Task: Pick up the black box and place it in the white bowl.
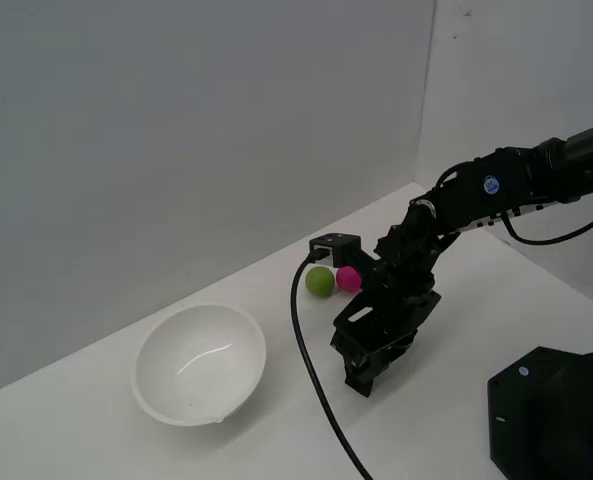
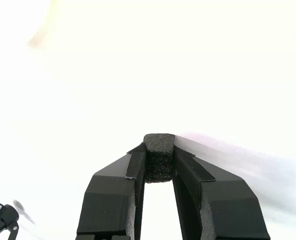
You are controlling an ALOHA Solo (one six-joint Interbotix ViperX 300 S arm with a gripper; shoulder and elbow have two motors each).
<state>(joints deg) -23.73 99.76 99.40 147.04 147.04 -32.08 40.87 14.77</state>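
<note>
Between the tool [image 2: 159, 159] fingers sits the black box [image 2: 158, 157], clamped at the very tips. White bowl [image 1: 200, 363] lies at 9 o'clock of the tool on the tabletop [image 1: 96, 440]. Risk: shallow tip grip, box could slip out mid-transfer.

Small matte black box [image 2: 158, 159] sits pinched between the fingers; the glossy white bowl [image 1: 156, 392] stands upright, well apart.
</note>
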